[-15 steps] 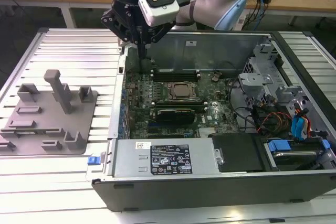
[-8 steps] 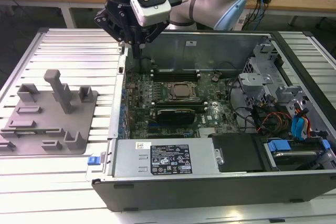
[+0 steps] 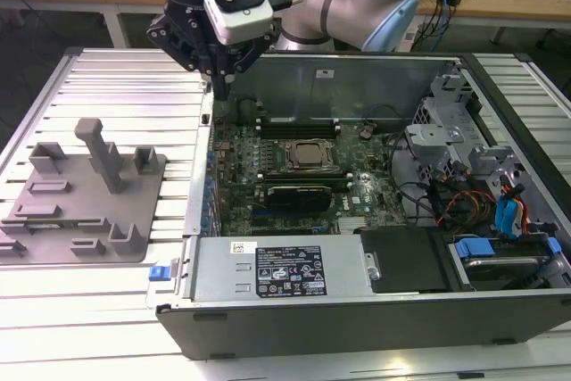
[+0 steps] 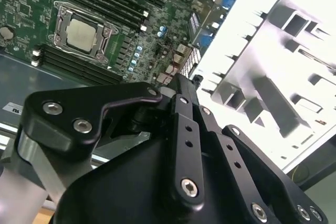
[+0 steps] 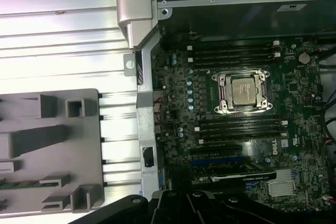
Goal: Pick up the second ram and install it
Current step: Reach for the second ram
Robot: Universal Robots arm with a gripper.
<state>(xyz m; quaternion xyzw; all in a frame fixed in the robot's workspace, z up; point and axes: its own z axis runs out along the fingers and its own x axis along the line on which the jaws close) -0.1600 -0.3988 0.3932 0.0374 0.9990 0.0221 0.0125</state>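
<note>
one grey plate [image 3: 85, 207] at the exterior view's left, flat on the ribbed metal table [image 3: 125, 86], with upright blocks [image 3: 100, 153] on top. in the first wrist view, second ram [image 5: 21, 183] lying low in a slot of that plate, thin green edge showing, well apart from the gripper. next along, gripper [image 3: 220, 86] hanging above the left wall of the open computer case [image 3: 357, 318], near its far corner; cannot tell whether apart or together. further right, green board [image 3: 268, 198] inside the case, processor socket [image 3: 308, 156] between dark rows of memory slots [image 3: 294, 128]. silver power box [image 3: 277, 269] along the front. blue and orange cables [image 3: 504, 211] at the far right.
</note>
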